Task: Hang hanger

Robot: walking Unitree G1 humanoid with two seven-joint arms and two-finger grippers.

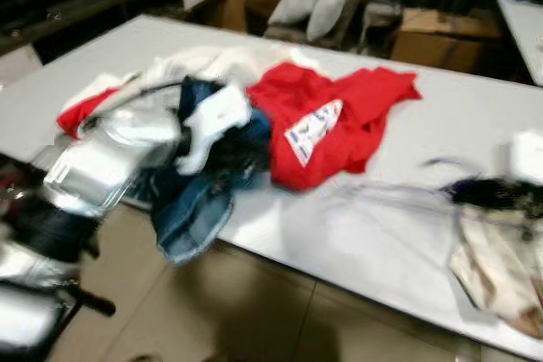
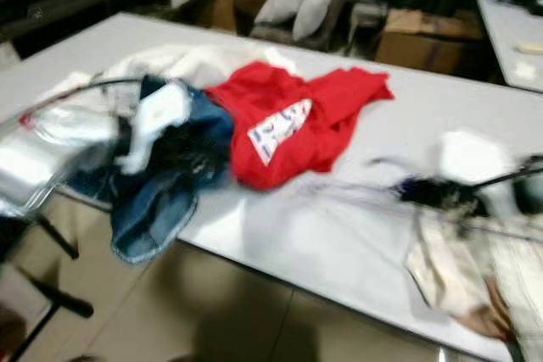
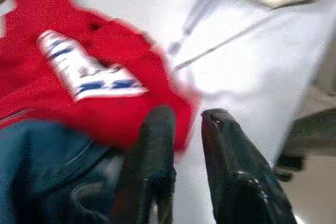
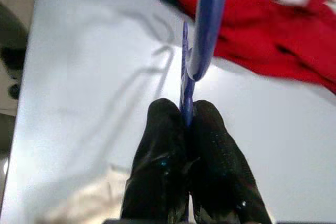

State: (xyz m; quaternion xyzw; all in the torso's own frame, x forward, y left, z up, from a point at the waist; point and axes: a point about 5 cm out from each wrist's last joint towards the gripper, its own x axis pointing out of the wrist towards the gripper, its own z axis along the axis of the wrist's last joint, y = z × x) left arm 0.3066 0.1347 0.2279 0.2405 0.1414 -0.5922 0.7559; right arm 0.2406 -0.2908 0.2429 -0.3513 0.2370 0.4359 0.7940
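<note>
The head views are blurred. A thin blue-purple hanger (image 4: 207, 24) hovers over the white table (image 1: 475, 108), and my right gripper (image 4: 185, 109) is shut on its lower bar. That gripper (image 1: 488, 192) sits at the table's right side, with the hanger (image 1: 382, 192) stretching left from it as a faint outline. My left gripper (image 3: 188, 116) hangs over the blue jeans (image 1: 191, 209) beside the red shirt (image 1: 331, 116). It is open by a narrow gap with nothing between its fingers (image 3: 155, 145).
A white garment (image 1: 212, 61) lies behind the jeans and a beige cloth (image 1: 496, 269) lies at the right front edge. Past the table stand a cardboard box (image 1: 441, 36) and grey pillows (image 1: 310, 2). The jeans droop over the front edge toward the tiled floor (image 1: 254, 311).
</note>
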